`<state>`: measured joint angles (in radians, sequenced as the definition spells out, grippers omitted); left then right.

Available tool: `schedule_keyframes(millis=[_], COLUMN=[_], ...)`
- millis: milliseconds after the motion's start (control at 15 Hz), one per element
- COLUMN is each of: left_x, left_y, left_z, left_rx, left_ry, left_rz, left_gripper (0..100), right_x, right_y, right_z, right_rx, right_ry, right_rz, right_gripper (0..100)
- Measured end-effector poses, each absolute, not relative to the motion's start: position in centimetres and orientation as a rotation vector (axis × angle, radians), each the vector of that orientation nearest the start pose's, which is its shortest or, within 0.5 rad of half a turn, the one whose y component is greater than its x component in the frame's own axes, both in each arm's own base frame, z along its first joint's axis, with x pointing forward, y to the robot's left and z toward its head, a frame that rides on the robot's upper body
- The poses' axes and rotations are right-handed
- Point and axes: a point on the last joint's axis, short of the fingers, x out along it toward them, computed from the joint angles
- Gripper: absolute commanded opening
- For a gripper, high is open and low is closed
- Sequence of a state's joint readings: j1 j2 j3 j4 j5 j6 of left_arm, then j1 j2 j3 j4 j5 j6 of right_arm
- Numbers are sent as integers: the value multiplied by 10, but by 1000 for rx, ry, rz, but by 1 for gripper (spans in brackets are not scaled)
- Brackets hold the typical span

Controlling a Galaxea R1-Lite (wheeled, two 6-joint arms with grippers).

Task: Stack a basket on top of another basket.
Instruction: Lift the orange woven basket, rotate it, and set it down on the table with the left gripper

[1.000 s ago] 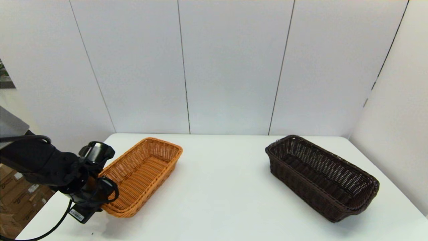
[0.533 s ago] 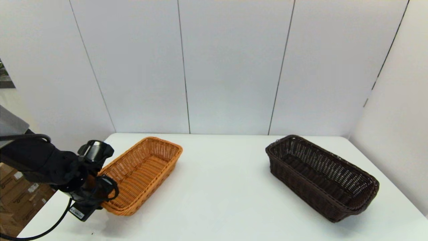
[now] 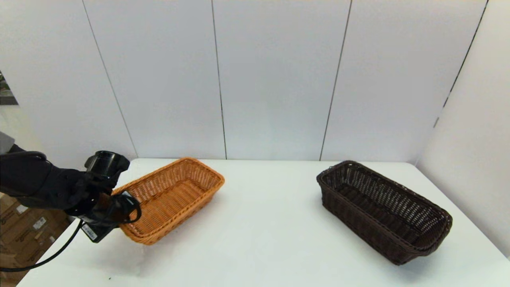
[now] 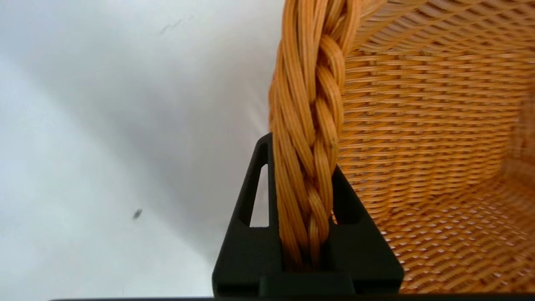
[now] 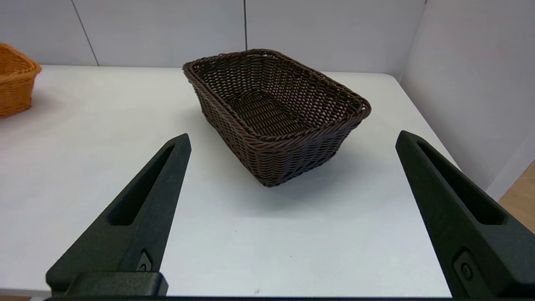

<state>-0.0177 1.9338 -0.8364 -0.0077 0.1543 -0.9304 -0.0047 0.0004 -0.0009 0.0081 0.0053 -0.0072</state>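
My left gripper (image 3: 123, 215) is shut on the braided rim (image 4: 309, 138) of the orange-tan basket (image 3: 175, 195), at its near left end. That end is raised off the white table (image 3: 263, 243), so the basket tilts. In the left wrist view one black finger (image 4: 250, 209) sits outside the rim and the other inside. The dark brown basket (image 3: 382, 207) stands alone at the right of the table, untouched. In the right wrist view my right gripper (image 5: 292, 138) hangs open, short of the dark brown basket (image 5: 271, 108) and apart from it. It is outside the head view.
White wall panels (image 3: 275, 79) close the table at the back and on the right. A wide bare stretch of table lies between the two baskets. Cardboard boxes (image 3: 20, 235) sit on the floor beyond the table's left edge.
The left gripper has risen and drawn back with the orange-tan basket's rim in it. The basket's near end has lifted and the basket has swung a little. The dark brown basket has not moved.
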Motion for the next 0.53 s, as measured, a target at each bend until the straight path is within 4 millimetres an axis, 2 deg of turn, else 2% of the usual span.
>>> schedule_keyframes(millis=[533], left_x=[305], left_y=[-7], left_z=[84], left_rx=[-801], left_ry=[984], left_rz=[210], left_gripper=[0], right_x=[-23], right_y=[0], right_z=[75], right_rx=[-7], right_ry=[7], right_rz=[1], right_gripper=[100])
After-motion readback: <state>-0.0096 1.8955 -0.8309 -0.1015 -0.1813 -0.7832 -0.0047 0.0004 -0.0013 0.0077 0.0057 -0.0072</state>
